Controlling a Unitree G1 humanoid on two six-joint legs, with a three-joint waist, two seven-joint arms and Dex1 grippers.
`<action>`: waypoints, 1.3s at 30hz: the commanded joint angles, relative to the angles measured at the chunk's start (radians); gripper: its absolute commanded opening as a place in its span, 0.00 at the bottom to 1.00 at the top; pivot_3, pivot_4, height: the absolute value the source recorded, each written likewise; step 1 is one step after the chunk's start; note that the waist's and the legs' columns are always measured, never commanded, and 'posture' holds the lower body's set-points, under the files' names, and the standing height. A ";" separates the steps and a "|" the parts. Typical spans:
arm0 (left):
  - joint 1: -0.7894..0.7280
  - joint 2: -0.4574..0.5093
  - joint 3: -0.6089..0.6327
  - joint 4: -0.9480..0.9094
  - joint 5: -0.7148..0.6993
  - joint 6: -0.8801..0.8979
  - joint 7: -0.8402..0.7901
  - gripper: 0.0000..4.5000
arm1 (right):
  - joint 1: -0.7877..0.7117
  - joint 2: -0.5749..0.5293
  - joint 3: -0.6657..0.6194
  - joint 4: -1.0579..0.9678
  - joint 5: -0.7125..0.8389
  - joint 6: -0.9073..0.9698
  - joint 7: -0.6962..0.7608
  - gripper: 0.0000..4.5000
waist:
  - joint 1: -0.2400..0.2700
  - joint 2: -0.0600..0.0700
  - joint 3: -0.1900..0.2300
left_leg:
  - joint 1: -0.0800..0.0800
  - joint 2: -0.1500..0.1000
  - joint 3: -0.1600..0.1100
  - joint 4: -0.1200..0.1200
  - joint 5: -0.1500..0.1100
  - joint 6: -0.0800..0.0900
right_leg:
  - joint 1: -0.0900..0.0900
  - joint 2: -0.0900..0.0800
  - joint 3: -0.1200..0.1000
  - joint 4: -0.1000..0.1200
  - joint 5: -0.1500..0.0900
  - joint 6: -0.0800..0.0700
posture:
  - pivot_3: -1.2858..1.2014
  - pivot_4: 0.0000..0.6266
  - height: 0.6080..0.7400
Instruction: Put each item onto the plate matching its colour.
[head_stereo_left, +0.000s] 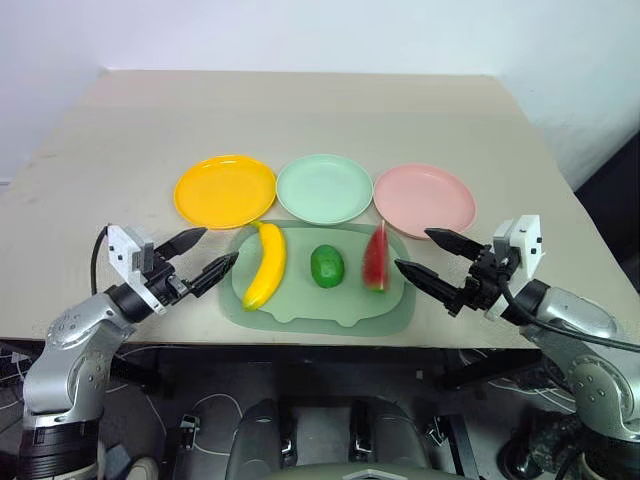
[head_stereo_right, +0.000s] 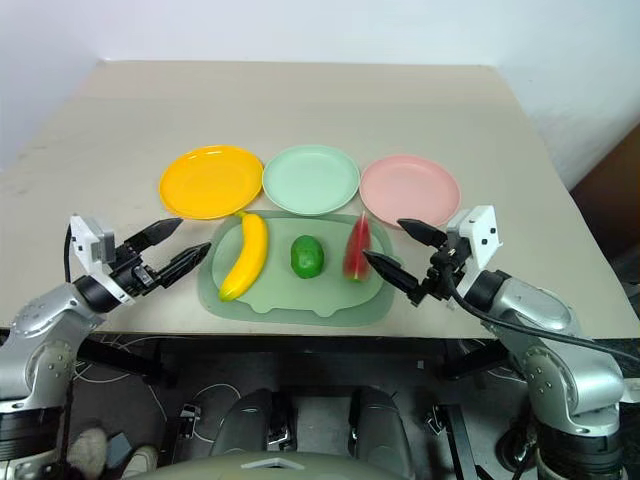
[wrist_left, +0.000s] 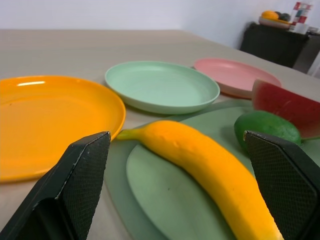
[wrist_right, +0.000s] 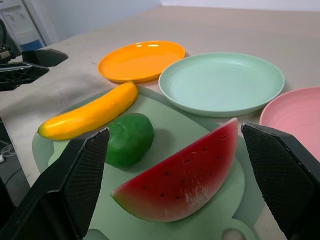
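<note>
You have 3 plates in a row: orange-yellow plate (head_stereo_left: 224, 190), mint plate (head_stereo_left: 324, 188), pink plate (head_stereo_left: 424, 199). In front, 3 fruits lie on the mat (head_stereo_left: 320, 305): banana (head_stereo_left: 266, 265), lime (head_stereo_left: 327, 266), watermelon wedge (head_stereo_left: 376, 257). Left gripper (head_stereo_left: 211, 254) and right gripper (head_stereo_left: 433, 255) both hover spread, holding nothing. Your left wrist view adds a dark cabinet (wrist_left: 280, 44).

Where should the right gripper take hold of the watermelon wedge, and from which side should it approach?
Grip the watermelon wedge across its two flat red faces, near the thicker middle. It stands on its rind on the mat, so the open right gripper likely does best approaching from its own side.
</note>
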 joint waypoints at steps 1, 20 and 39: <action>-0.003 -0.003 0.016 -0.034 0.003 -0.032 0.012 1.00 | -0.041 -0.005 0.015 0.011 -0.005 -0.050 0.011 1.00 | 0.000 0.000 0.000 | 0.000 0.000 0.000 0.000 0.000 0.000 | 0.000 0.000 0.000 0.000 0.000 0.000 | 0.52 0.24 0.66; 0.013 -0.012 -0.025 -0.069 0.015 -0.069 -0.010 1.00 | -0.395 -0.077 0.069 0.066 0.230 0.621 -0.323 1.00 | -0.002 0.000 0.000 | 0.000 0.000 0.000 0.000 -0.001 0.002 | -0.001 -0.001 0.000 0.000 0.000 0.000 | 0.52 0.24 0.66; -0.069 -0.063 -0.099 0.017 0.072 -0.125 -0.010 1.00 | -0.719 0.073 0.152 0.413 0.262 0.925 -0.632 1.00 | -0.008 0.000 0.000 | -0.002 0.000 0.003 0.000 0.000 0.001 | -0.003 -0.001 0.001 0.001 0.001 0.000 | 0.52 0.24 0.66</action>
